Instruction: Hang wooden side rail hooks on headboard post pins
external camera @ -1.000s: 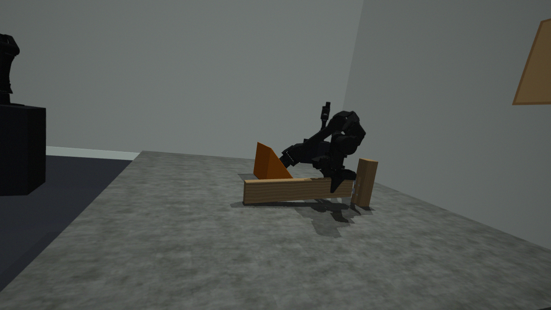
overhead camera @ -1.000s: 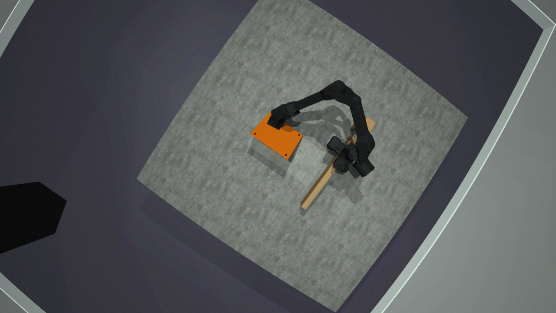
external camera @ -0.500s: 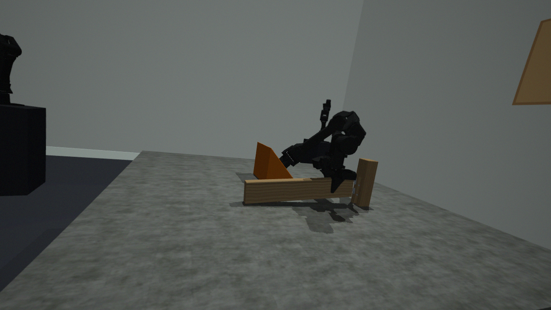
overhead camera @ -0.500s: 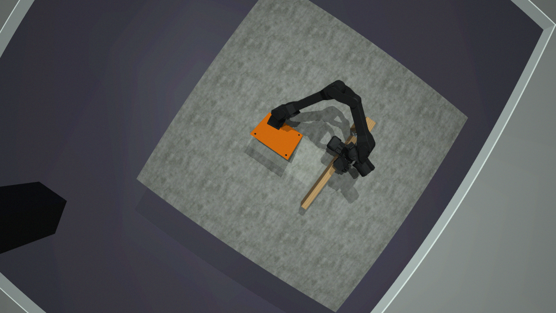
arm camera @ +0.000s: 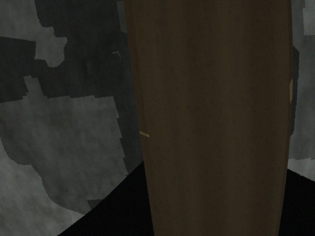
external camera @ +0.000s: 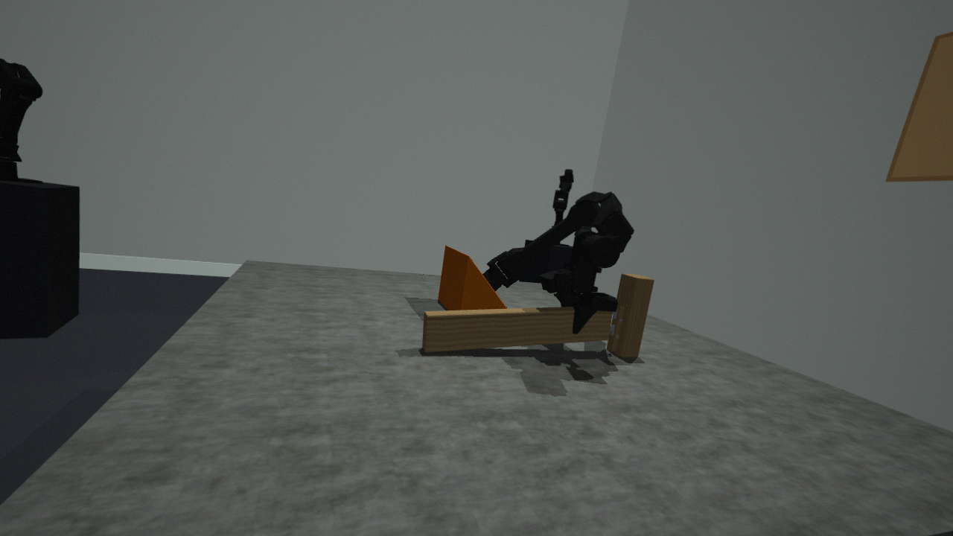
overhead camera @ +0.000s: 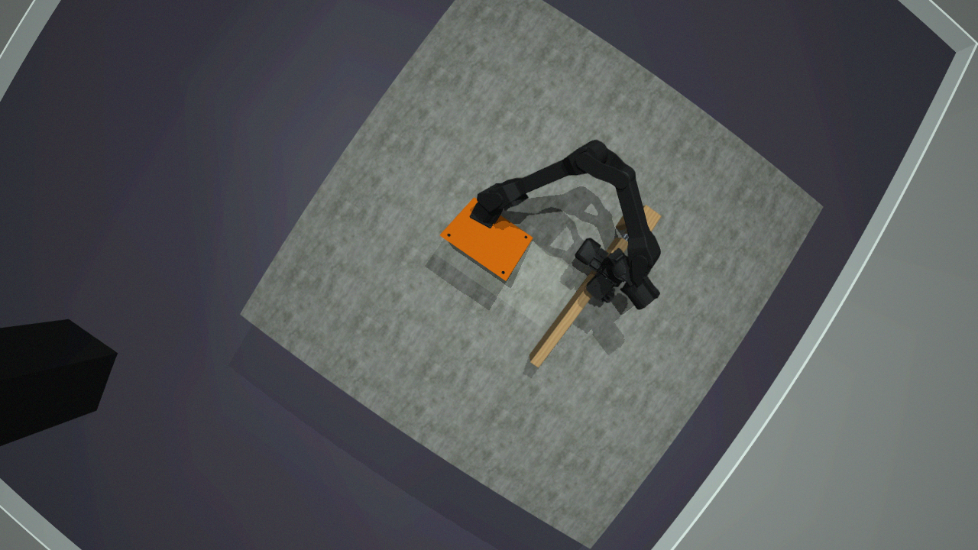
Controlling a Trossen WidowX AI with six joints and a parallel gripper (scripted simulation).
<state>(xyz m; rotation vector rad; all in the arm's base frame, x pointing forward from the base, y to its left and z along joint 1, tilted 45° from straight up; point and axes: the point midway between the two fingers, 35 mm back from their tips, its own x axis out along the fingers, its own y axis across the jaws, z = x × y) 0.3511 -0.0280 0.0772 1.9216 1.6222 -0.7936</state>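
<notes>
The wooden side rail (overhead camera: 557,331) (external camera: 493,329) (arm camera: 214,114) lies long on the table, its hooked end against the upright headboard post (overhead camera: 651,217) (external camera: 631,313). A bit of steel shows at the joint (external camera: 616,325); the hooks and pins are hidden. The rail's far end rests on the table, and the post end sits slightly raised. My gripper (overhead camera: 598,280) (external camera: 584,313) is shut on the rail near its post end, gripping it from above. In the wrist view the rail fills the middle, dark in shadow.
An orange wedge-shaped base (overhead camera: 487,241) (external camera: 464,283) carries the arm's foot, behind and left of the rail. The grey table (overhead camera: 437,410) (external camera: 333,433) spreads all round. A black block (overhead camera: 47,376) (external camera: 36,260) stands off the table at the left.
</notes>
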